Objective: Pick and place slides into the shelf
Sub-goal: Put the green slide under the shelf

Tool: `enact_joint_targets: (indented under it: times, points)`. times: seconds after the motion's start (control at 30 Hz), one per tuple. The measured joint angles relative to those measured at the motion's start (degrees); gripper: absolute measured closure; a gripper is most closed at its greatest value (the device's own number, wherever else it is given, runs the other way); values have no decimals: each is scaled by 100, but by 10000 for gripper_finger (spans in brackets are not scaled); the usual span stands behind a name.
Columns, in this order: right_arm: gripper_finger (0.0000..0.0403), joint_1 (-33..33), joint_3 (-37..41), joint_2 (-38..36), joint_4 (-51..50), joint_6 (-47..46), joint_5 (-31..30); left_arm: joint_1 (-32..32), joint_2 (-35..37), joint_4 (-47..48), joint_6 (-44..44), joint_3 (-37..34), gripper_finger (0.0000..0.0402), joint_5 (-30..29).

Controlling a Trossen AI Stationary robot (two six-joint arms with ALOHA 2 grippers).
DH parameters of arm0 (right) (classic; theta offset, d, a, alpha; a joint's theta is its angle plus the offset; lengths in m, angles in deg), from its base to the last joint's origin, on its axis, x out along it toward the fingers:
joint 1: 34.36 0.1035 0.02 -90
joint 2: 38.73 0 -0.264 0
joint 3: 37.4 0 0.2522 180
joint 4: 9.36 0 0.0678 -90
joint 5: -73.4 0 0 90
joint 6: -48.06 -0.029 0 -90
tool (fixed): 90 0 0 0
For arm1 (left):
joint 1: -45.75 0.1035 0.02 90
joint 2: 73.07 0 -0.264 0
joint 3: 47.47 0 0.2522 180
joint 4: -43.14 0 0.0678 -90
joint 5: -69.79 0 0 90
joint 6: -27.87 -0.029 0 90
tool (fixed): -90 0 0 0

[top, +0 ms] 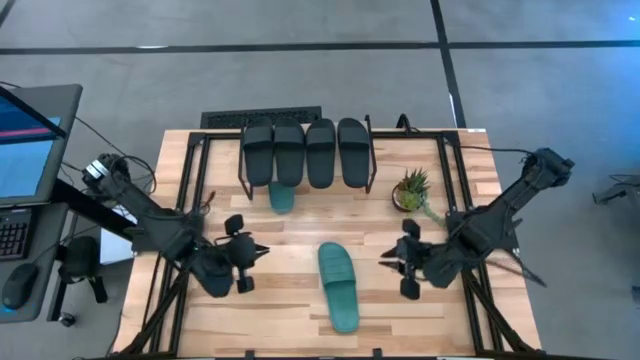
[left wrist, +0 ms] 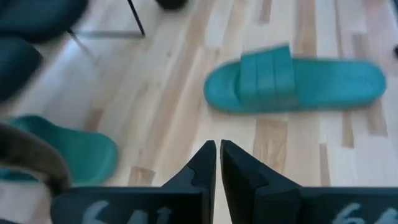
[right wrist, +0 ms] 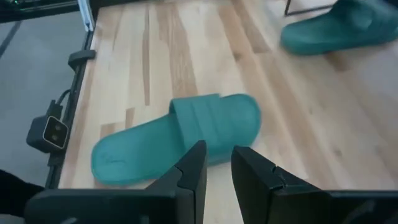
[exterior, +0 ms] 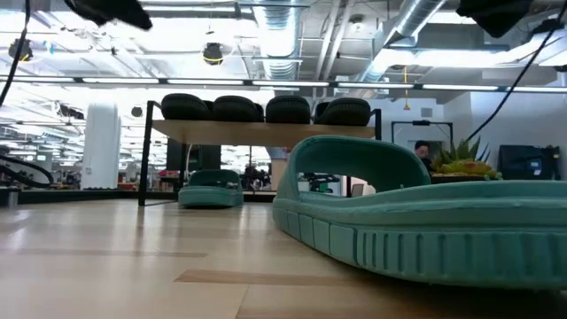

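At mid-desk, the left end effector (top: 262, 254) hangs empty with fingers pressed together, the right end effector (top: 385, 258) empty, fingers slightly parted. Between them lies a teal slide (top: 338, 286), long axis running toward the shelf (top: 372, 160), strap end nearer it. A pinch on the strap could slip or snag. Four black slides (top: 305, 151) top the shelf; another teal slide (top: 282, 197) sits beneath.

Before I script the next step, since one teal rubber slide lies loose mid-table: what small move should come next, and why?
Probably bring the right gripper down onto the teal rubber slide lying on the wooden tabletop. Its fingers stand slightly apart well above the table, to the right of that slide, holding nothing. The four black slides sit on the low wooden shelf, the other teal slide under it; the left gripper is shut.
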Motion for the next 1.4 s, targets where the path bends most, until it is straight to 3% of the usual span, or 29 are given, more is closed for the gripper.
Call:
enact_joint_targets:
  times: [0.4, 0.6, 0.8, 1.03, 1.4]
  points:
    - [339, 49, -942, 1749, 152, -775, -7, -807, 1184, 1116, 148, 2, 388, -804]
    - [339, 68, -1603, 2641, 49, -961, -19, -1192, 1583, 1022, 209, 2, 388, -1538]
    - [339, 108, -2104, 3355, -805, -1126, -25, -1435, 1516, 808, 531, 2, 388, -2354]
    - [320, 150, -2165, 3468, -618, -1090, -115, -1444, 1050, 66, 827, 2, 388, -2857]
    - [245, 170, -2161, 3246, -811, -988, -331, -1442, 602, -383, 892, 2, 388, -3243]
